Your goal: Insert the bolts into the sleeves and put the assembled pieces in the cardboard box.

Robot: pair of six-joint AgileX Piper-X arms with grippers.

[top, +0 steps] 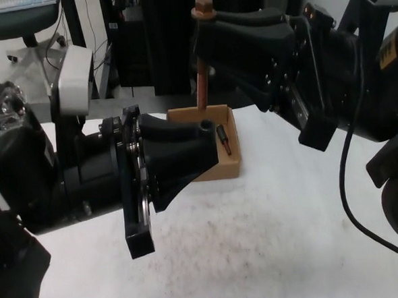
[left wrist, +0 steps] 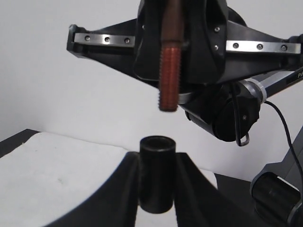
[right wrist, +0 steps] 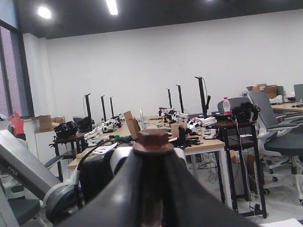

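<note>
Right tool [top: 203,22] pinches the bolt [left wrist: 169,80] above the sleeve [left wrist: 157,161] the left tool [left wrist: 157,201] pinches; cardboard box [top: 228,166] beyond holds one piece [top: 225,139].

Coppery metal bolt [left wrist: 169,80] with ridged thread, matt black sleeve [left wrist: 156,172], plain cardboard box [top: 220,169], matt black plastic fingers [left wrist: 111,203]

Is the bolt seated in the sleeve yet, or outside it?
Outside. The bolt hangs threaded end down above the sleeve, with a clear gap between its tip and the sleeve's open mouth.
</note>
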